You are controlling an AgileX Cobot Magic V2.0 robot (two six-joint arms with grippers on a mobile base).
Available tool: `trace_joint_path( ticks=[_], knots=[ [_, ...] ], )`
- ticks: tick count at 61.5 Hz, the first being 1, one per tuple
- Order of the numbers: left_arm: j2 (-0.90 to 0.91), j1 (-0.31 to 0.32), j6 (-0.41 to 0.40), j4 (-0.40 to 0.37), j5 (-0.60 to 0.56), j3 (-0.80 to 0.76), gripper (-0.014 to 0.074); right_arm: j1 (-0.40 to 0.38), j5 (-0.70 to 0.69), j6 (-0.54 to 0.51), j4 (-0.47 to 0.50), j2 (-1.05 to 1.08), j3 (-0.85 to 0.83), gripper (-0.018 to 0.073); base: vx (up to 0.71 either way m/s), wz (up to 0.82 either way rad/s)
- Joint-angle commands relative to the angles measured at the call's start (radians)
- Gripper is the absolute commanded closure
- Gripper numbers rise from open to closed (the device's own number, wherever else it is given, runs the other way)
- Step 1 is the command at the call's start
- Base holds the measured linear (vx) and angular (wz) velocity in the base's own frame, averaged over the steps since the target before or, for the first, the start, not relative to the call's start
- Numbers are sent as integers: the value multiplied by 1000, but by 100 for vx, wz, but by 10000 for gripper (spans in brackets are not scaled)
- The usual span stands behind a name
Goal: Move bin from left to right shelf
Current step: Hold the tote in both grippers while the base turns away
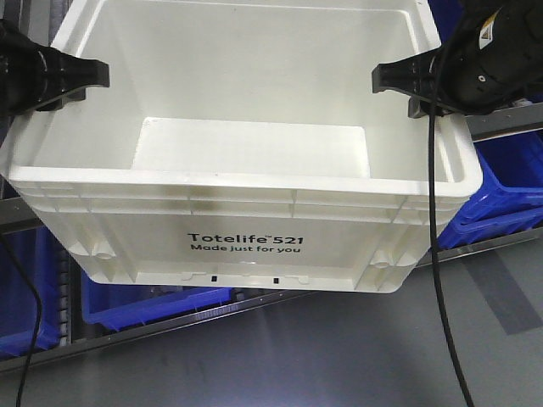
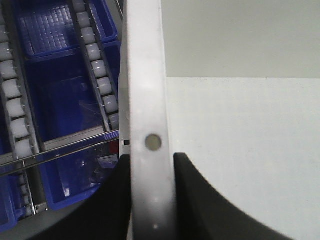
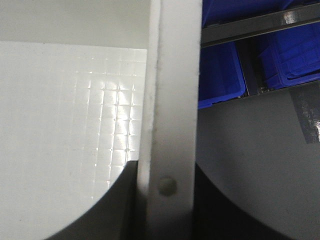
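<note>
Between both arms, before the shelf (image 1: 509,125) | bin (image 1: 246,212) held aloft above blue bins (image 1: 144,307) | left claw (image 1: 89,78) clamped on its 9 o'clock rim, right claw (image 1: 389,79) clamped at 3 o'clock | pickup looks done; carry rightward and set-down pending

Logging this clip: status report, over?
Both shut on bin: left hand on left rim, right hand on right rim. Bin empty, held between them. Nearby: blue bins below and beside.

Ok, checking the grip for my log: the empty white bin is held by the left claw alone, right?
Not alone: the right claw also clamps the white bin, on its rim opposite the left claw, as the right wrist view shows.
</note>
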State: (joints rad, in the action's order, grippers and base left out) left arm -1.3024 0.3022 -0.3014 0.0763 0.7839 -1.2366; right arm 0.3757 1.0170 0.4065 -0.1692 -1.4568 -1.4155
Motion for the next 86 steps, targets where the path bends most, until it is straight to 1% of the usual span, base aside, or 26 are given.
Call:
trace_joint_path(
  ticks=[1,55,86],
  knots=[
    [49,3,18,11,-126,-39,514,-9,-100,-7,-67,48,-39,497,-6,-22],
    [49,3,18,11,-126,-39,514,-9,-100,-7,-67,48,-39,497,-5,-21],
    [49,3,18,11,-126,-39,514,-9,-100,-7,-67,48,-39,497,-4,-36]
  ],
)
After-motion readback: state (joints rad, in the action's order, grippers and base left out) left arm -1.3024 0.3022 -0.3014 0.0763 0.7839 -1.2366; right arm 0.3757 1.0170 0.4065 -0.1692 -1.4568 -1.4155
